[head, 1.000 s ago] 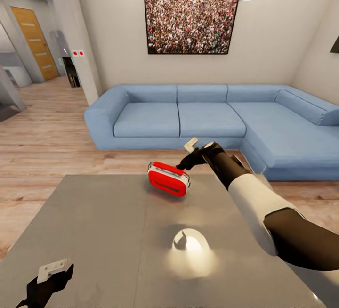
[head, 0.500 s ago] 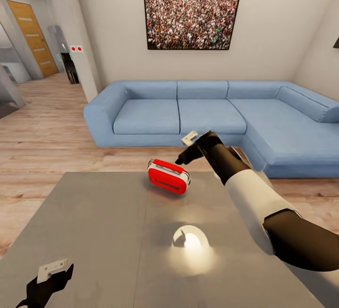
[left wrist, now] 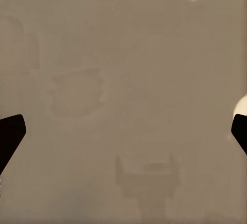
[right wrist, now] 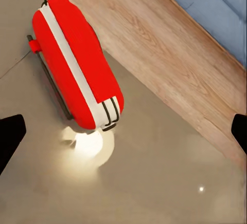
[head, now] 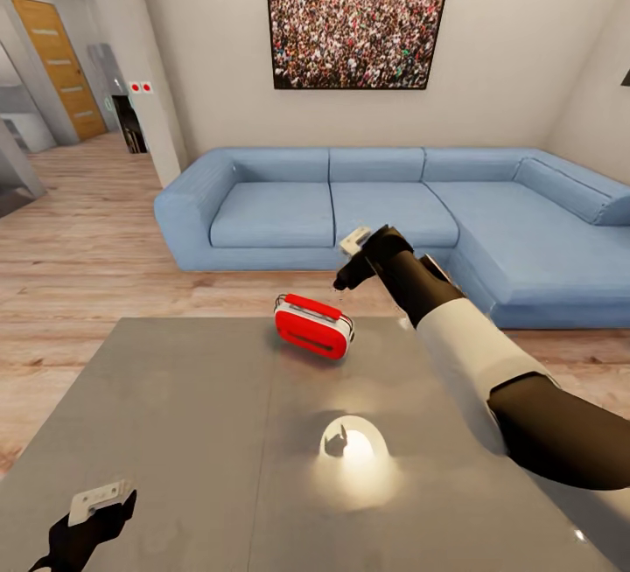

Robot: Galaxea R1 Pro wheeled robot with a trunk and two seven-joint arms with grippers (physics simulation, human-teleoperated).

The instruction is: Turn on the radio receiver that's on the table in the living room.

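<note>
The left claw hovers low at the tabletop's seven o'clock, jaws spread, empty. The radio receiver lies toward twelve, long axis running ten-to-four. The right claw, jaws parted, hangs nearer, just above at the radio's two o'clock.

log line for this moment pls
right gripper: open, above radio, apart | radio: on table far edge | left gripper: open, low over table

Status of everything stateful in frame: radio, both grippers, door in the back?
radio receiver: tilted on the table near its far edge, ungripped; on/off not readable.
right gripper: open, above the radio, apart from it.
left gripper: open, low over the table's near edge, holding nothing.
wooden door: shut.
</note>
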